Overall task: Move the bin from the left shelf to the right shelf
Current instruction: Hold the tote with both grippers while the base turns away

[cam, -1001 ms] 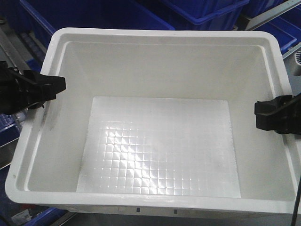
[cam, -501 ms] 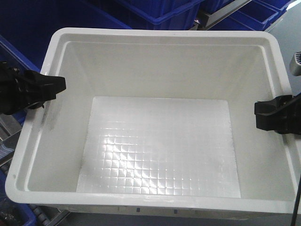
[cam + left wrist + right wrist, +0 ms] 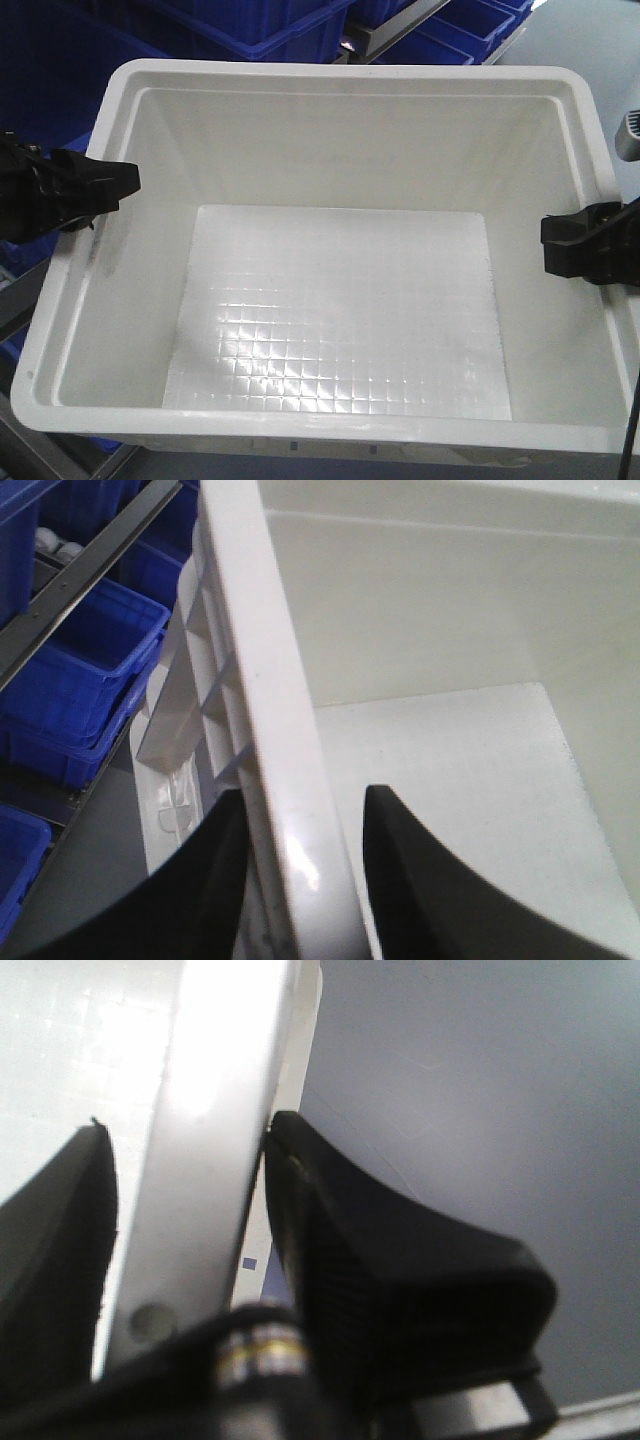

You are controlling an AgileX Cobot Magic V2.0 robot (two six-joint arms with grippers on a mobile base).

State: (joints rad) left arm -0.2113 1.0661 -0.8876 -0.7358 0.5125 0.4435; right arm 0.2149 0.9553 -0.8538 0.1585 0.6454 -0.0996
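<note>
The white bin point(image 3: 340, 310) fills the front view, empty, its gridded floor shining. My left gripper point(image 3: 110, 185) straddles the bin's left rim and my right gripper point(image 3: 585, 245) straddles its right rim. In the left wrist view the black fingers point(image 3: 405, 860) press on either side of the thick ribbed rim point(image 3: 255, 650), so the left gripper point(image 3: 300, 810) is shut on it. From the right wrist camera, the right gripper point(image 3: 190, 1160) clamps the right rim point(image 3: 220, 1060) the same way.
Blue plastic bins point(image 3: 270, 25) and a metal shelf rail point(image 3: 385, 35) lie behind the bin's far edge. More blue bins point(image 3: 80, 670) sit on shelving left of the bin. Grey floor point(image 3: 610, 50) shows at the upper right.
The blue bins and shelf rail behind have slid leftward across the view, and more grey floor shows at the right. The bin and both grippers keep their places in the view.
</note>
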